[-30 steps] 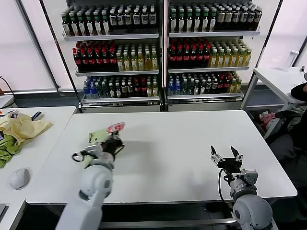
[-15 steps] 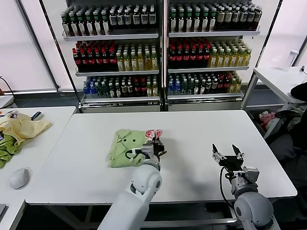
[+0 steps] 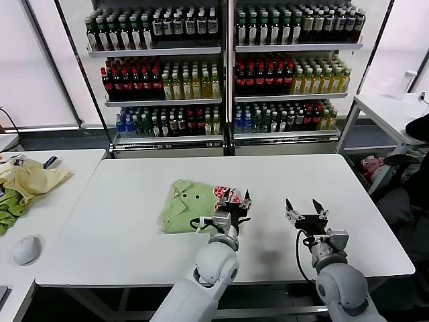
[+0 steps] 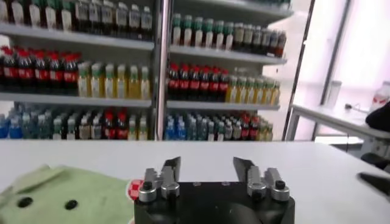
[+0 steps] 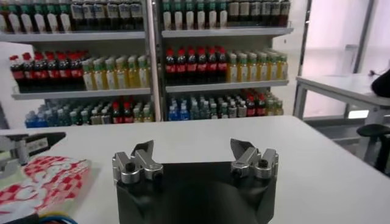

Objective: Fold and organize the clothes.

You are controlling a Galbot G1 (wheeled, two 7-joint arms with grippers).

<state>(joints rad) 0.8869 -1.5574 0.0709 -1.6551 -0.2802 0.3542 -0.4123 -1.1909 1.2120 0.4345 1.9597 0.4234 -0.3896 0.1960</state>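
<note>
White table [image 3: 281, 176] holds one folded polo shirt [image 3: 189, 206]; left gripper [image 3: 238, 201] and right gripper [image 3: 303, 208] both gape empty.

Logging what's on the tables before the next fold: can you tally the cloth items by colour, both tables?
Light sage-green polo shirt, main table: 1
Pale yellow garment, side table: 1
Darker green cloth, side table: 1
Total: 3
</note>
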